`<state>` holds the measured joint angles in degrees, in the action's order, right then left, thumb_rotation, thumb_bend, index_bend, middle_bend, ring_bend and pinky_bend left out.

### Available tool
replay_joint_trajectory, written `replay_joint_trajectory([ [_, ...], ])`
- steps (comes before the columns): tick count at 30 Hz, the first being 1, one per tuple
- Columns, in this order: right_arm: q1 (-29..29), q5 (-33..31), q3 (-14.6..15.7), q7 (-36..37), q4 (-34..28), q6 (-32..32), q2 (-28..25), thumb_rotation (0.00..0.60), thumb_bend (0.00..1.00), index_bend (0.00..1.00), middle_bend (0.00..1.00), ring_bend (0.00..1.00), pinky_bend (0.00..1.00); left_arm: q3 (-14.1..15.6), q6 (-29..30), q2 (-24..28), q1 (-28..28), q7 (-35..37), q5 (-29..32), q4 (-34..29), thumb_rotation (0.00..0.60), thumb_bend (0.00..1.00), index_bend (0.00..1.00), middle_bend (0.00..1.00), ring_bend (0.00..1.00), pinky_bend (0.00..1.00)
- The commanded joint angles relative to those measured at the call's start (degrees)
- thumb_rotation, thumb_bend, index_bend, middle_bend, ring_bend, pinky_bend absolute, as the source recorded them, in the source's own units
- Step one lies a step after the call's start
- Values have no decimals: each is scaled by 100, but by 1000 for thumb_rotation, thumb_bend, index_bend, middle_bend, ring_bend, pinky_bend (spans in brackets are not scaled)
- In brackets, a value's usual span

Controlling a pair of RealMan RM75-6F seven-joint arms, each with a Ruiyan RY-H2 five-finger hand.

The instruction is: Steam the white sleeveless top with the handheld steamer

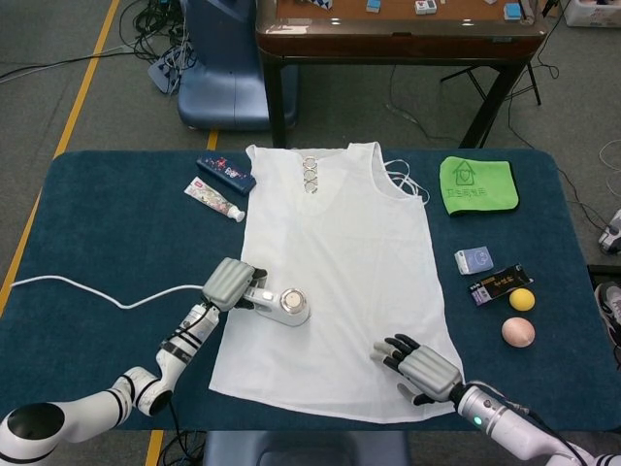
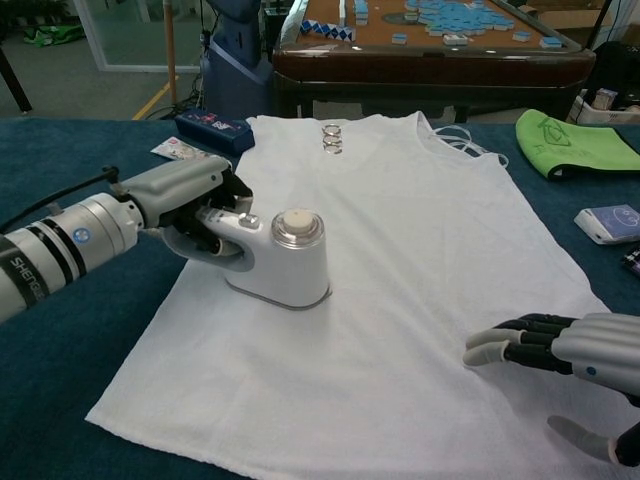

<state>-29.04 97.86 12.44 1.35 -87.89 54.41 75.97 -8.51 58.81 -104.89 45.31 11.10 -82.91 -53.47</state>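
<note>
Robot lab/test area: blue-covered table (image 1: 116, 209), yellow floor tape (image 1: 73, 102), loose cables (image 1: 160, 15) on concrete floor, mahjong table (image 1: 398, 39) w/ scattered tiles.

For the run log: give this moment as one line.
left robot hand: holds handheld steamer | steamer on white sleeveless top | right robot hand: open

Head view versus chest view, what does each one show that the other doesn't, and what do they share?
Only the head view shows the yellow ball, the peach-coloured ball and the white cord trailing across the table. Only the chest view shows the button on the steamer handle. Both show the white top, the left hand gripping the steamer, the right hand on the hem, and the green cloth.
</note>
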Motion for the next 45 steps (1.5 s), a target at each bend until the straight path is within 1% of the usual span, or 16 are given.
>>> replay_joint_trajectory([
  [1,-7,-10,-12,-21,-17,-10,2,562,565,0,70,0,12,-99,-28,-81,28,274,89,413,600,185,837,848,707,730],
  [6,-23,-29,-22,-57,-38,-49,9,563,565,0,70,0,12,-145,-36,-124,6,553,159,711,600,185,837,848,707,730],
  [10,-38,-37,-25,-83,-56,-79,10,563,564,0,70,0,12,-31,80,-73,-55,681,35,654,600,185,837,848,706,730],
  [14,-41,-45,-25,-110,-76,-89,3,562,564,0,70,0,12,144,175,46,-121,686,-138,388,600,186,836,846,704,730],
  [22,-22,-38,10,-132,-95,-87,-13,562,564,0,71,0,12,478,340,328,-240,415,-464,-357,600,185,833,841,700,730],
  [27,-22,-26,32,-102,-80,-95,-17,563,565,0,71,0,12,593,423,432,-296,206,-587,-803,600,185,832,840,699,730],
  [31,-15,-20,36,-79,-56,-80,-15,562,564,0,72,0,12,596,371,414,-281,103,-586,-934,600,185,832,840,699,730],
  [36,-1,-19,39,-67,-45,-52,-29,562,565,0,72,0,12,462,254,271,-190,103,-490,-755,600,185,832,840,699,730],
  [41,18,-36,30,-70,-50,-27,-43,563,565,0,72,0,12,219,70,19,-53,357,-271,-266,600,185,832,840,699,730],
  [45,32,-56,25,-77,-53,-19,-51,562,565,0,72,0,12,126,7,-176,41,585,-217,271,600,186,832,840,698,730],
])
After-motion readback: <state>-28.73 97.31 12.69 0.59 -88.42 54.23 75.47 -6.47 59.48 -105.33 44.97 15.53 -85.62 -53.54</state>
